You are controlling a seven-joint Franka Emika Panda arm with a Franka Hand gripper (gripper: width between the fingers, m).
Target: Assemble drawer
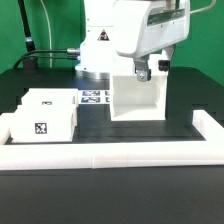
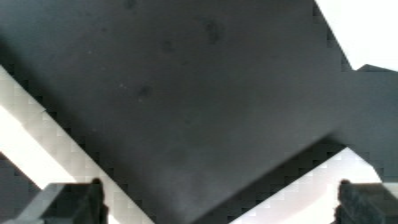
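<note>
- The drawer housing, a tall white box, stands upright on the black worktop, just right of the middle of the exterior frame. Its open side faces the camera and shows a hollow inside.
- The tray part lies at the left of the exterior frame, well apart from the housing. It is a low white block with one square black-and-white tag on its front face and a second tray close behind it, its tag partly hidden.
- The claw hangs in front of the housing's upper rim. From this view I cannot tell whether it touches the rim.
- In the wrist view the claw stands wide apart, its two dark fingertips at opposite sides of the picture. Mostly dark surface lies between them, and it has hold of nothing.
- White edges also show in the wrist view, but which part they belong to is unclear.
- The white arm fills the upper middle and upper right of the exterior frame.
- The marker board lies flat between the tray part and the housing, slightly behind them.
- A long low white border wall runs across the lower part of the frame and turns back at both ends.
- A green backdrop stands behind.
</note>
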